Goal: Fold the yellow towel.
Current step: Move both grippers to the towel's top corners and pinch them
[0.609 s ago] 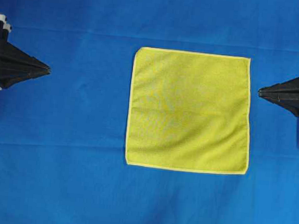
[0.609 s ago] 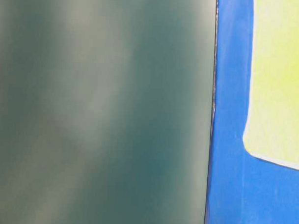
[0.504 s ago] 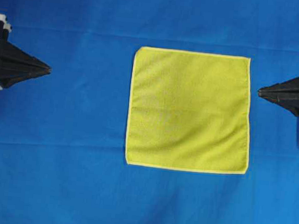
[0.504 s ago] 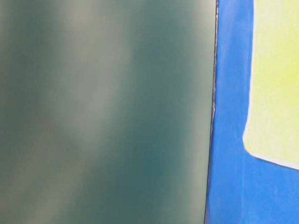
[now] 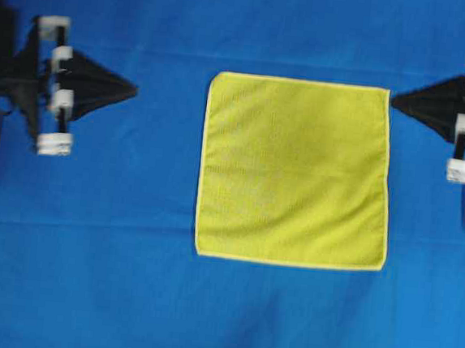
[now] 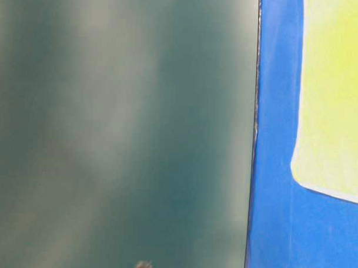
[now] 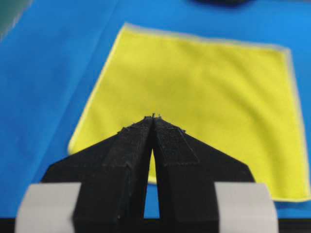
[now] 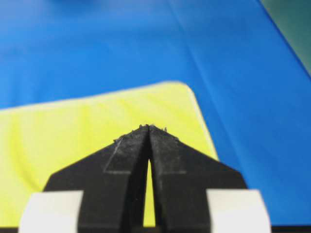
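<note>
The yellow towel [image 5: 296,171] lies flat and unfolded in the middle of the blue table cover [image 5: 125,279]; it also fills much of the left wrist view [image 7: 209,92], and its far right corner shows in the right wrist view [image 8: 73,141]. My left gripper [image 5: 134,90] is shut with nothing in it, well left of the towel's upper left corner; in its wrist view the tips [image 7: 153,116] meet. My right gripper [image 5: 394,99] is shut and holds nothing, its tips just beside the towel's upper right corner, pressed together [image 8: 149,126].
In the table-level view a blurred dark green surface [image 6: 120,132] fills the left, with a strip of blue cover [image 6: 274,172] and a towel corner [image 6: 332,116] on the right. A small blurred object [image 6: 143,267] pokes in at the bottom edge.
Both arms have moved in from the side edges toward the towel and slightly up the view. The left tip came well to the right; the right tip reached the towel's upper right corner.
</note>
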Controlling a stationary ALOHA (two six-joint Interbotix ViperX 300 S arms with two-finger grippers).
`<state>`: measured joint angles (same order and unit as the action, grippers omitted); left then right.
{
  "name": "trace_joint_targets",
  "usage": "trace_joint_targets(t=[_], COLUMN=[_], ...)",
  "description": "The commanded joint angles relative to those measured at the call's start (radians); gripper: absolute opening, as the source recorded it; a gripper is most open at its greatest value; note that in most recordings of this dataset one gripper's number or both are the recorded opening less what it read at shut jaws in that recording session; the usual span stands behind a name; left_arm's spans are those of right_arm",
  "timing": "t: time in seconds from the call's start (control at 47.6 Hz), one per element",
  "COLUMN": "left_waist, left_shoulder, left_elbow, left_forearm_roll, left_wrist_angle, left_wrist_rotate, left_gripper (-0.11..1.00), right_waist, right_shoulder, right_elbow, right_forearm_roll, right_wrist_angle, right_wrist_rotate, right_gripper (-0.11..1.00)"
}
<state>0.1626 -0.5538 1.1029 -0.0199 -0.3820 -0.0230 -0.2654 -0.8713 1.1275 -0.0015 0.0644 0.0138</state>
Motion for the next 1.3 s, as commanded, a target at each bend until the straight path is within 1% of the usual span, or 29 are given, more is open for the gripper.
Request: trace_joint_targets(t=[0.0, 0.063, 0.105, 0.147, 0.231, 0.252, 0.315, 0.357, 0.399, 0.504, 0.63, 0.798, 0.966, 1.113, 1.176, 1.218, 1.281], left_waist=[0.02, 0.032, 0.043, 0.061, 0.086, 0.092, 0.107, 0.117, 0.127, 0.153, 0.189, 0.199, 0.204, 0.209, 0.21, 0.209, 0.209], left_shoulder=[0.08, 0.144, 0.186, 0.233, 0.313, 0.333, 0.387, 0.423, 0.468, 0.555, 0.661, 0.784, 0.839, 0.848, 0.848, 0.848, 0.847], left_elbow=[-0.066, -0.1, -0.118, -0.14, -0.172, -0.179, -0.201, -0.218, -0.236, -0.272, -0.316, -0.373, -0.411, -0.419, -0.416, -0.413, -0.408], left_forearm_roll=[-0.002, -0.002, -0.002, -0.002, -0.002, -0.002, -0.002, -0.002, -0.002, -0.002, -0.002, -0.002, -0.002, -0.002, -0.002, -0.003, -0.002], left_wrist_angle=[-0.003, 0.009, 0.018, 0.026, 0.029, 0.029, 0.029, 0.029, 0.026, 0.021, 0.005, -0.037, -0.041, -0.037, -0.035, -0.034, -0.026], left_wrist_rotate=[-0.003, 0.005, 0.005, 0.005, 0.005, 0.005, 0.006, 0.008, 0.011, 0.014, 0.015, 0.014, 0.011, 0.005, -0.002, -0.002, 0.002], left_gripper=[0.01, 0.04, 0.12, 0.25, 0.5, 0.56, 0.73, 0.82, 0.86, 0.84, 0.84, 0.84, 0.83, 0.81, 0.78, 0.74, 0.6], right_waist=[-0.055, -0.097, -0.12, -0.141, -0.184, -0.19, -0.212, -0.219, -0.225, -0.235, -0.262, -0.29, -0.319, -0.325, -0.325, -0.325, -0.325], right_shoulder=[0.048, 0.087, 0.115, 0.146, 0.219, 0.238, 0.291, 0.328, 0.364, 0.462, 0.56, 0.66, 0.71, 0.735, 0.736, 0.735, 0.735], right_elbow=[-0.014, -0.012, -0.011, -0.012, -0.014, -0.014, -0.015, -0.017, -0.017, -0.023, -0.023, -0.023, -0.023, -0.023, -0.021, -0.02, -0.02], right_forearm_roll=[0.005, 0.005, 0.005, 0.006, 0.003, 0.002, -0.002, -0.003, -0.005, -0.008, -0.008, -0.008, -0.017, -0.026, -0.028, -0.028, -0.028], right_wrist_angle=[0.018, 0.023, 0.023, 0.023, 0.023, 0.023, 0.023, 0.023, 0.018, -0.005, -0.063, -0.129, -0.149, -0.161, -0.161, -0.158, -0.155], right_wrist_rotate=[0.003, 0.002, 0.003, 0.002, 0.0, -0.002, -0.002, -0.002, -0.002, -0.003, -0.003, -0.009, -0.011, -0.011, -0.011, -0.014, -0.015], right_gripper=[0.0, 0.01, 0.03, 0.13, 0.38, 0.45, 0.61, 0.65, 0.63, 0.59, 0.59, 0.59, 0.59, 0.58, 0.56, 0.52, 0.42])
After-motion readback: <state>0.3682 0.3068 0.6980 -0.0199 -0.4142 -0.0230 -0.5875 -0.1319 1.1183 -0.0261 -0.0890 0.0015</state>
